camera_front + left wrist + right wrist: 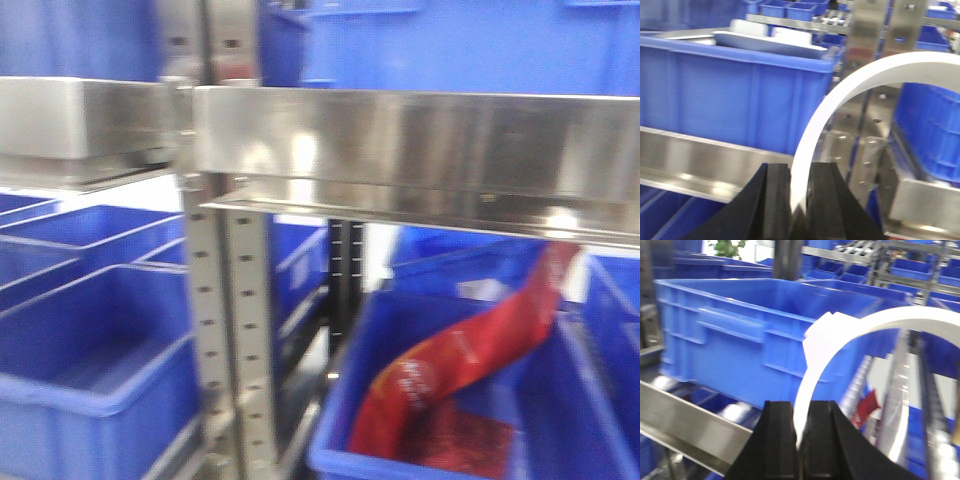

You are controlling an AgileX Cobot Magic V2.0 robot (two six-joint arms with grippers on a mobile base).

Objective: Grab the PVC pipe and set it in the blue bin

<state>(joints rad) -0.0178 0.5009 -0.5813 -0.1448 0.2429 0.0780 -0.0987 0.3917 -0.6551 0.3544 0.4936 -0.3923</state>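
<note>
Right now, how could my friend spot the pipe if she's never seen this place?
Find the big blue bin above the shiny steel rail in the left wrist view. In front of it, the left gripper pinches the PVC pipe, which arches up and rightward. It is the only white, curved thing; everything around it is blue plastic or straight silver metal.

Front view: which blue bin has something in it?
The lower-right bin, right of the steel upright: a red packet lies in it. The left bins show bare floors.
</note>
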